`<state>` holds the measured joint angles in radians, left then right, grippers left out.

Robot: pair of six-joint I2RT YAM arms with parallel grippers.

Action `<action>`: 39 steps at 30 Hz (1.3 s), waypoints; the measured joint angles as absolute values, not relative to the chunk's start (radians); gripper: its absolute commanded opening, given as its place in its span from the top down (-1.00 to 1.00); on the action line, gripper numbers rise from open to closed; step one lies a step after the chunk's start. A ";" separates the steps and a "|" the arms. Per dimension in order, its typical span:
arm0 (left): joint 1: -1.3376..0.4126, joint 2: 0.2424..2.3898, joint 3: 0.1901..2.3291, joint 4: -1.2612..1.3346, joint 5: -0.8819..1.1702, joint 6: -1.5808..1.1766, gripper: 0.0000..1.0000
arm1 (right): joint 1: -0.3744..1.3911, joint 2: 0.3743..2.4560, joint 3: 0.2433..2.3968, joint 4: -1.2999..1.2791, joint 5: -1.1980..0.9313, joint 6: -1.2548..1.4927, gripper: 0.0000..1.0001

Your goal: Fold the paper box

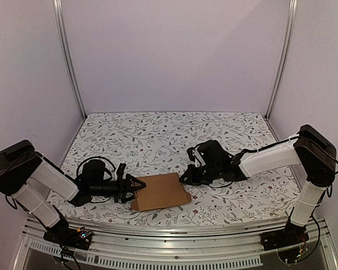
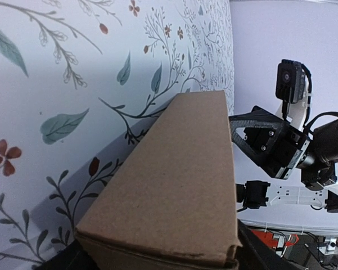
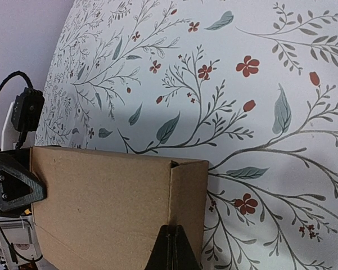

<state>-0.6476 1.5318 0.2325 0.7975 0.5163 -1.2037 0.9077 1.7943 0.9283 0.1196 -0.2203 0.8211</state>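
Box (image 1: 160, 192) lies flat on the flowered counter (image 1: 157, 135), near the front edge, between the two arms. It reads as a closed shallow carton, not a flat sheet: top panel down, side wall upright and square under it in the right wrist view, loose flaps sticking out at the front corners. A small notch (image 3: 172, 163) sits at the top of the corner where two panels meet; can't tell whether a tab there is fully home. Left pincer (image 1: 136, 188) is at the box's left end, jaws wide, and the box end fills the space between them in its own view. Its fingers barely show at the bottom of that view, so whether they press the cardboard or merely straddle it I can't tell. Right pincer (image 3: 171, 233) is fully closed and holds nothing. Its tip is at the box's right end by the corner edge, touching or just above; can't tell which. Judgement: folding largely done, walls up and top closed. Likely left: press or tuck the front corners home, check that the top lies flat, let go and pull both arms clear. The far side and underside are hidden, so an unfinished flap there would go unseen.
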 measured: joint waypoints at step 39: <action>-0.553 1.425 0.223 0.890 0.719 -1.403 0.79 | 0.966 1.309 0.917 -0.180 -0.130 0.141 -0.98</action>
